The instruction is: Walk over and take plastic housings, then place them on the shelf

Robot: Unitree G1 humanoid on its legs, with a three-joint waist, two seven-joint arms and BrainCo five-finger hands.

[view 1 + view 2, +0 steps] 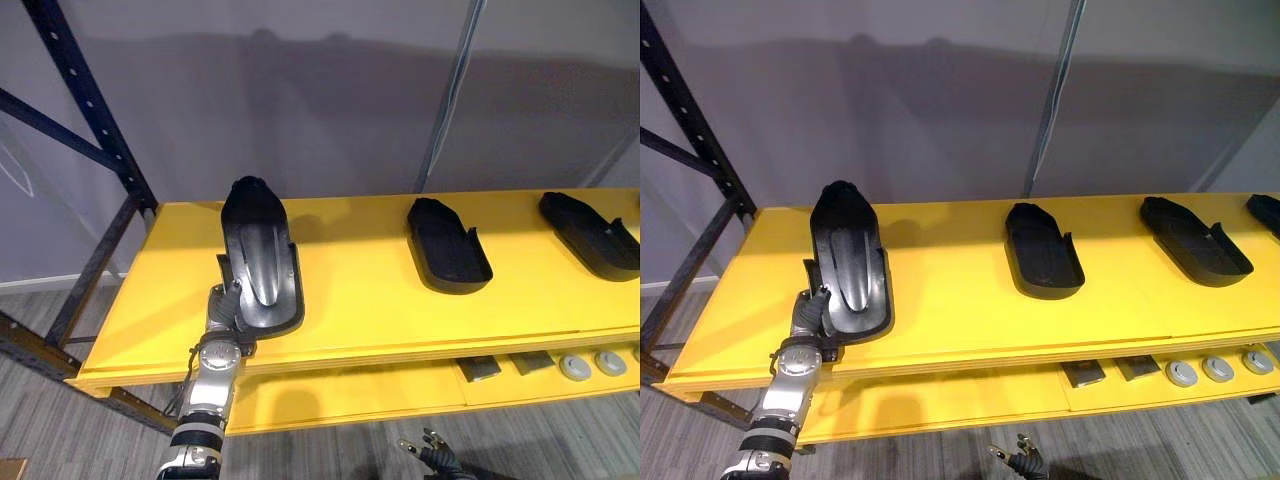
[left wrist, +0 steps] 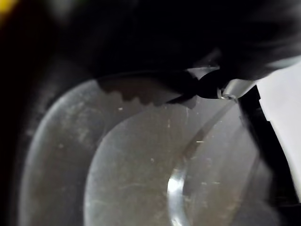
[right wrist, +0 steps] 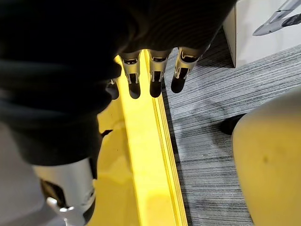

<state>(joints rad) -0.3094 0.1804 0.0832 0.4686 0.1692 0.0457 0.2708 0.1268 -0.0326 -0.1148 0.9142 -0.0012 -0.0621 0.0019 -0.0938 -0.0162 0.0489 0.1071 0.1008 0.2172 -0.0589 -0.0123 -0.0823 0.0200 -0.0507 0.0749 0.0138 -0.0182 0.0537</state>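
Plastic housing (image 1: 258, 250) should be seated flat at nine o'clock on the shelf (image 1: 360, 305) before release; grip of left hand (image 1: 226, 306) cannot be told, right hand (image 3: 156, 77) fingers relaxed.

Both eye views look down from the head, facing the grey wall (image 1: 320, 100) across the yellow shelf (image 1: 360, 290). They share most of its top, offset slightly sideways. The left wrist view sits very near the left housing (image 2: 141, 179). The right wrist view looks down past the right hand (image 3: 157, 75) at the shelf's near edge and the floor (image 3: 211, 141).
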